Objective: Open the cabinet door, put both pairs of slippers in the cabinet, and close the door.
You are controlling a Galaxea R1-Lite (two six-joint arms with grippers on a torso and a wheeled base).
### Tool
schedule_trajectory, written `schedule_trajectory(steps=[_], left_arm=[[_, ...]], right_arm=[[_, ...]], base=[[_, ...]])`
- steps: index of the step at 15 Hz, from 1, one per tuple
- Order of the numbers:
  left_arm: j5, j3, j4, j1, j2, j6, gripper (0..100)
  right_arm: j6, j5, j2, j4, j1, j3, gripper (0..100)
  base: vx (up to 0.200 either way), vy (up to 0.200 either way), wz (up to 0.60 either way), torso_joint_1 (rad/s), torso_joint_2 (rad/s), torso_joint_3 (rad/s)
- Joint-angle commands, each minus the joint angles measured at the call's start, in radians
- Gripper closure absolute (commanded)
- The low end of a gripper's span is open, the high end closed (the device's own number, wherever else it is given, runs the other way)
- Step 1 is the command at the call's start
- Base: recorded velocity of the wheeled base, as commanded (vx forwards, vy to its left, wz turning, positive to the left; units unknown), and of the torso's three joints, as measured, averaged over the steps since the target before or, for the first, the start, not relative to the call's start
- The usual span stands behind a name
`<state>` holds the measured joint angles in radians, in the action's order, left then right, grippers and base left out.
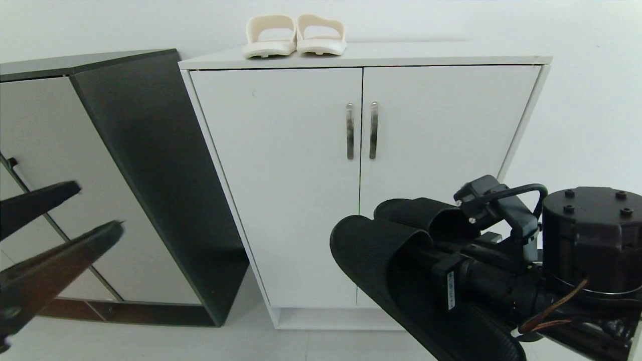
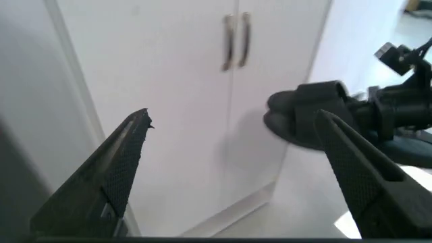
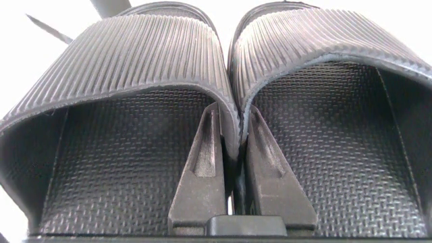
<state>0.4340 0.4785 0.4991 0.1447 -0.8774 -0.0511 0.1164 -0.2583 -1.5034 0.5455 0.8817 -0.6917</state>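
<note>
White cabinet [image 1: 281, 200] stands in the centre of the head view against a pale wall, both doors shut and flush. Its two metal handles [image 1: 349, 131] hang upright, side by side at the centre seam, neither touched. Cream slippers [image 1: 295, 45] sit as a pair on the cabinet top, upper centre of the frame, side by side and touching, well apart from both arms. Black slippers [image 1: 381, 250] are held off the floor in the lower right of the frame, in front of the right-hand door and below the handles, clear of the door face. Right gripper [image 3: 233, 135] is closed narrow on this pair: the right wrist view shows its two fingers [image 3: 202, 169] pinching the adjoining inner walls of the two slippers together, one finger inside each. Left gripper [image 1: 99, 205] is at the lower left edge of the head view, jaws spread wide and holding nothing, in front of the dark cabinet [image 1: 150, 150] that stands just beside the white one. The left wrist view looks between its spread fingers at the shut doors, with the black pair off to one side.
</note>
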Motion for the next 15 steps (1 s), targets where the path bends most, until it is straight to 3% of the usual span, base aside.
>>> schedule_trajectory(steps=[1, 2, 4, 6, 10, 11, 13, 14, 15], left_arm=[[-0.029, 0.17, 0.09, 0.205, -0.322, 0.011, 0], [-0.054, 0.207, 0.09, 0.257, -0.365, 0.011, 0], [-0.126, 0.324, 0.09, 0.427, -0.508, 0.007, 0], [-0.179, 0.417, 0.091, 0.516, -0.615, 0.0, 0], [-0.163, 0.615, 0.084, 0.553, -0.753, -0.076, 0], [-0.138, 0.689, 0.073, 0.562, -0.807, -0.098, 0], [-0.112, 0.772, 0.027, 0.575, -0.862, -0.102, 0], [-0.084, 0.805, -0.004, 0.579, -0.876, -0.122, 0], [-0.038, 0.832, -0.025, 0.579, -0.885, -0.162, 0]], right_arm=[[0.0, 0.039, 0.025, 0.001, -0.032, 0.021, 100], [0.0, 0.045, 0.025, 0.001, -0.04, 0.024, 100], [0.0, 0.045, 0.023, -0.001, -0.05, 0.031, 100], [-0.001, 0.045, 0.017, -0.003, -0.05, 0.032, 100], [0.002, 0.054, 0.0, 0.002, -0.061, 0.055, 100], [0.002, 0.062, -0.004, 0.001, -0.064, 0.061, 100], [0.0, 0.083, -0.004, 0.001, -0.063, 0.074, 100], [0.0, 0.088, -0.004, 0.001, -0.063, 0.074, 100], [0.0, 0.086, -0.008, 0.002, -0.063, 0.075, 100]], base=[[0.0, 0.0, 0.0, 0.0, 0.0, 0.0], [0.0, 0.0, 0.0, 0.0, 0.0, 0.0], [0.0, 0.0, 0.0, 0.0, 0.0, 0.0], [0.0, 0.0, 0.0, 0.0, 0.0, 0.0], [0.0, 0.0, 0.0, 0.0, 0.0, 0.0], [0.0, 0.0, 0.0, 0.0, 0.0, 0.0], [0.0, 0.0, 0.0, 0.0, 0.0, 0.0], [0.0, 0.0, 0.0, 0.0, 0.0, 0.0], [0.0, 0.0, 0.0, 0.0, 0.0, 0.0]])
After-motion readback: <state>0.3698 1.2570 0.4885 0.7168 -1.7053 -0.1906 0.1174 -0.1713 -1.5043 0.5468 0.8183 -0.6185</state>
